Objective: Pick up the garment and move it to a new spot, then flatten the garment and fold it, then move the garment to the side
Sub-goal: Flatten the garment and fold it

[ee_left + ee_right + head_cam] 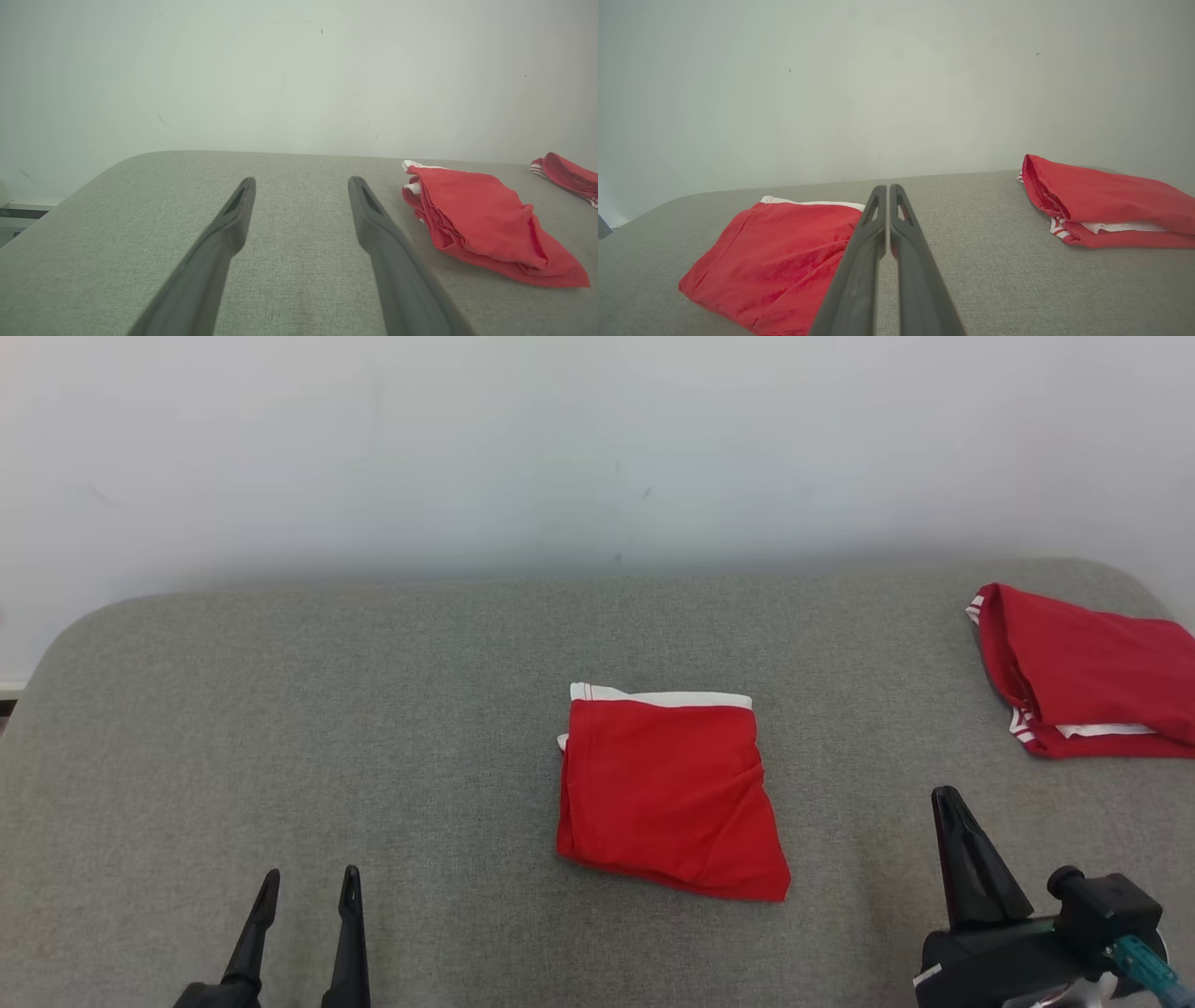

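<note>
A red garment with a white band along its far edge lies folded into a rough square at the middle of the grey padded table. The left wrist view has the garment to the right of the fingers, and the right wrist view has the garment to their left. My left gripper stands open at the lower left, well clear of the cloth, with nothing between its fingers. At the lower right my right gripper is shut and empty, just right of the garment's near corner.
A second folded red garment with white trim lies at the table's far right edge; it also shows in the right wrist view as a red pile. A pale wall rises behind the table. Bare grey surface spreads over the left half.
</note>
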Controlling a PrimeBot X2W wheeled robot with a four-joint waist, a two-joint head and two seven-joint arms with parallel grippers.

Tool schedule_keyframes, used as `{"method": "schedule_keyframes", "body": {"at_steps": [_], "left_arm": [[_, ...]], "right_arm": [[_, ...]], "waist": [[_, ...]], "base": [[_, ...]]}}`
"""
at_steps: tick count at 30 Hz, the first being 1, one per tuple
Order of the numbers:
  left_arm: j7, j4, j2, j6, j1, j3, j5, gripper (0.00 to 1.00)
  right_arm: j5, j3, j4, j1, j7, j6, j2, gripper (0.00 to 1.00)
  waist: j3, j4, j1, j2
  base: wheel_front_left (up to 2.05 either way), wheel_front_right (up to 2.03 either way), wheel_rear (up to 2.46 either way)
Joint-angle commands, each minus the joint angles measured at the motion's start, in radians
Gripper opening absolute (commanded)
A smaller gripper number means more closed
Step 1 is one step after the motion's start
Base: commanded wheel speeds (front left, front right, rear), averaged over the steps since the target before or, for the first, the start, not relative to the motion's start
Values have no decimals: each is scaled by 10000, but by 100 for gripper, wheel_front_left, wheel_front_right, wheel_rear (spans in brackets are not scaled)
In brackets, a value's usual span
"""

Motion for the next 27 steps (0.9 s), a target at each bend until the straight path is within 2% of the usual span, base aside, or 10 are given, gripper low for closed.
{"method": "schedule_keyframes", "body": {"at_steps": [1, 2, 3, 4, 5, 16, 27], "left_arm": [[-31, -103, 21, 4, 201, 39, 101, 100], [-31, -150, 21, 0, 275, 48, 136, 100], [-31, -184, 20, -2, 331, 59, 167, 100], [-31, -224, 28, -2, 378, 92, 185, 100], [-31, -264, 29, -2, 423, 122, 178, 100], [-31, -657, 6, 61, 828, 251, 183, 100], [-31, -690, 104, 54, 979, 397, 324, 100]], "right_arm": [[-41, -43, -98, 226, 3, 0, -40, 5], [-59, -57, -125, 354, 3, 0, -57, 15], [-98, -106, -195, 434, 3, 0, -72, 45], [-124, -166, -282, 511, 1, 0, -58, 96], [-118, -216, -313, 631, 3, 0, -10, 100], [-445, -674, -703, 1623, 3, 0, 468, 100], [-576, -684, -637, 1756, 57, 0, 643, 100]], "waist": [[-116, -113, 1, 0], [-138, -119, 1, 0], [-159, -118, 1, 0], [-181, -112, 1, 0], [-202, -106, 1, 0], [-370, -47, 1, 0], [-357, -5, 1, 0]], "base": [[0, 0, 0], [0, 0, 0], [0, 0, 0], [0, 0, 0], [0, 0, 0], [0, 0, 0], [0, 0, 0]]}}
